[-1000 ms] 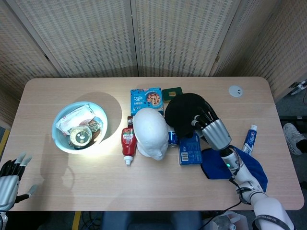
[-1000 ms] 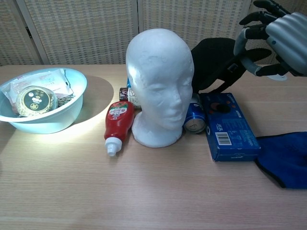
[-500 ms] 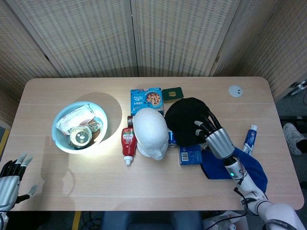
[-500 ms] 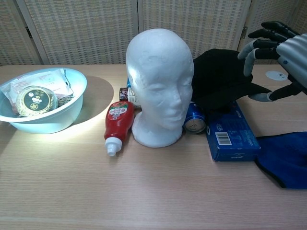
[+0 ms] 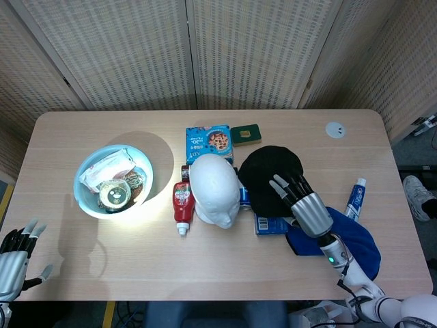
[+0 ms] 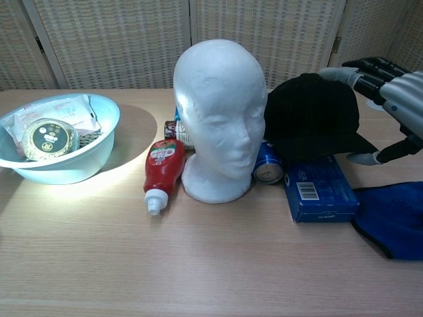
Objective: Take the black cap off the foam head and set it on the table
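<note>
- Hovering with fingers spread and holding nothing: right hand (image 5: 304, 205), just above the near edge of the black cap (image 5: 271, 176).
- Lying off the foam head (image 5: 215, 189) now, the black cap, resting beside it and partly over a blue box (image 6: 318, 183).
- Standing bare and upright at the table (image 5: 82, 260) centre, the foam head, with a ketchup bottle (image 5: 182, 206) and a blue can (image 6: 268, 163) lying against its base.
- Spreading under the right wrist, a blue cloth (image 5: 348, 239).
- Sitting well apart at the left, a pale blue bowl (image 5: 87, 193).
- Waiting at the table's near left corner with fingers apart, empty: left hand (image 5: 13, 254).
</note>
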Tool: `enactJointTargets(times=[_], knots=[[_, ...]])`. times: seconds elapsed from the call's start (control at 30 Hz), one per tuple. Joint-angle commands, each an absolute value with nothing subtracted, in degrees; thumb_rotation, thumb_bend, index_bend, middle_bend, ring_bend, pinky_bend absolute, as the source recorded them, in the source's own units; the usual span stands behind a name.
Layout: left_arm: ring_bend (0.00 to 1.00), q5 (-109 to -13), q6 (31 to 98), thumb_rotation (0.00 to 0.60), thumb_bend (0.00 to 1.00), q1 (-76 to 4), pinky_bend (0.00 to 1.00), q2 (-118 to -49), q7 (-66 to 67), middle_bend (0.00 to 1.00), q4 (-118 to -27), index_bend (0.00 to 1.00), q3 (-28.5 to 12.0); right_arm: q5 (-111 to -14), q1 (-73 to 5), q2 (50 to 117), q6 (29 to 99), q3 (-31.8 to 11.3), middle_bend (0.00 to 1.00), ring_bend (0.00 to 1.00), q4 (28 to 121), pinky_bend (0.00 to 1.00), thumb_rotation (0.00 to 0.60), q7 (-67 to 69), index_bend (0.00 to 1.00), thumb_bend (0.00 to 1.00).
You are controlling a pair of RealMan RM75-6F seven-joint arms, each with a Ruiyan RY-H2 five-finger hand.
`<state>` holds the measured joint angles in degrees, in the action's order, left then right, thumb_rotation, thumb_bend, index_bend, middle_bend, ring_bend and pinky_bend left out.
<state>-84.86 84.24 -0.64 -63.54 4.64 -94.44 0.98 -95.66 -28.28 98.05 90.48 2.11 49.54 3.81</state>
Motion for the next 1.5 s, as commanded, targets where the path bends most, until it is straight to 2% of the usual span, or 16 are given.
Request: enactJointTargets(times=[0.03, 0.37, 0.7, 0.87, 1.5], knots=[[0.08, -84.9, 84.2, 0.600, 0.25, -0.7, 0.03, -63.5, 4.7, 0.01, -94.4, 0.04, 1.0, -97.2, -27.6, 96.5, 89.6, 3.3, 0.00, 0.00, 52.0, 0.00, 0.600, 1.0, 0.00, 0.00], [0.08, -85.3, 84.2, 0.600, 0.25, -0.8, 0.03, -63.4, 4.8, 0.01, -94.7, 0.04, 1.1, -98.6, -25.9, 94.1, 86.7, 5.3, 0.00, 0.00, 56.5, 0.00, 0.600, -3.6, 0.00, 0.00], [0.08, -85.9, 83.8, 0.600, 0.25, -1.0, 0.03, -63.3, 5.2, 0.01, -95.0, 0.04, 1.4, -92.4, -24.4, 86.2, 77.1, 4.9, 0.00, 0.00, 72.9, 0.00, 0.600, -11.0, 0.00, 0.00], [0.08, -85.9, 83.8, 0.600, 0.25, -1.0, 0.03, -63.3, 5.3, 0.01, -95.1, 0.04, 1.5, -91.6, -24.0, 83.4, 75.6, 4.6, 0.00, 0.00, 77.0, 0.00, 0.600, -12.1, 0.00, 0.00], [0.08, -86.0, 83.8, 0.600, 0.25, -1.6, 0.03, -63.1, 5.5, 0.01, -95.5, 0.04, 1.0, -93.5, -16.6, 71.9, 85.8, 3.5, 0.00, 0.00, 90.1, 0.00, 0.600, -11.8, 0.00, 0.00]])
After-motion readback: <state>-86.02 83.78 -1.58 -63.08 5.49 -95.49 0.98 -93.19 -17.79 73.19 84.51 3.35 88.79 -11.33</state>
